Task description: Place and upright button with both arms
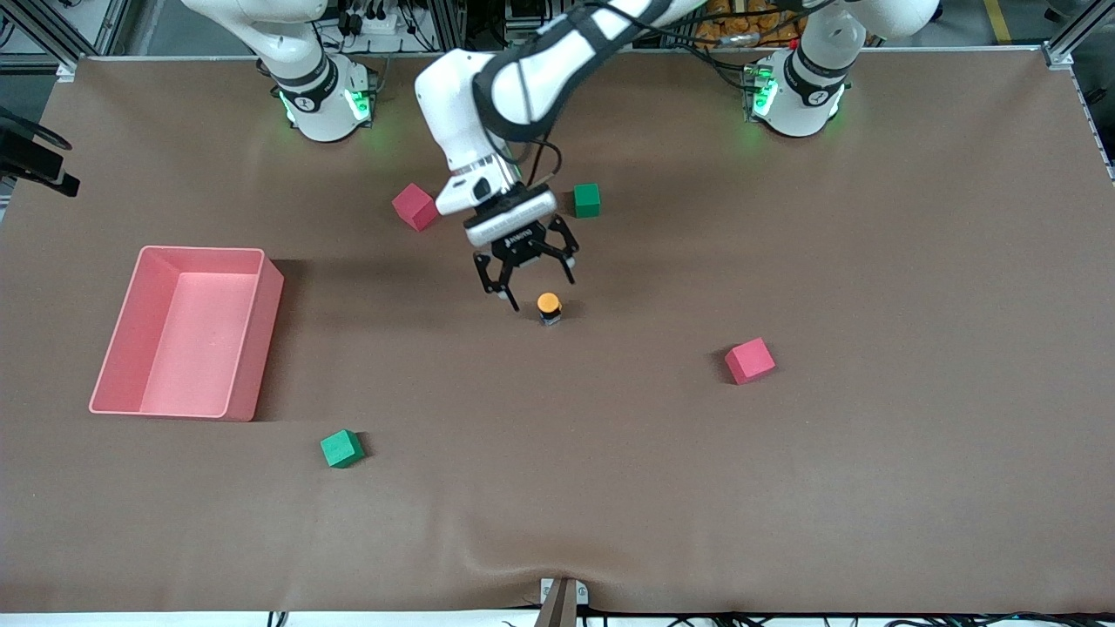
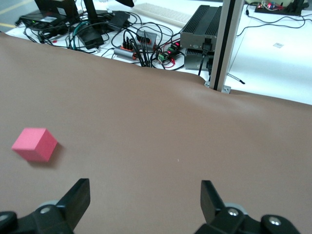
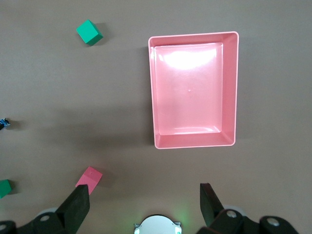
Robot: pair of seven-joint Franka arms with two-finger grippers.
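Note:
The button stands on the brown table with its orange cap up, near the middle. My left gripper hangs open well above the table beside the button, on the robots' side of it, with nothing between its fingers. In the left wrist view the left gripper shows open over bare cloth and the button is hidden. My right gripper is open and empty, held high over the table near its own base; it shows at the left edge of the front view. A sliver of the button shows at the edge of the right wrist view.
A pink bin sits toward the right arm's end. Red cubes and green cubes lie scattered around the button. Cables and boxes sit past the table's front edge.

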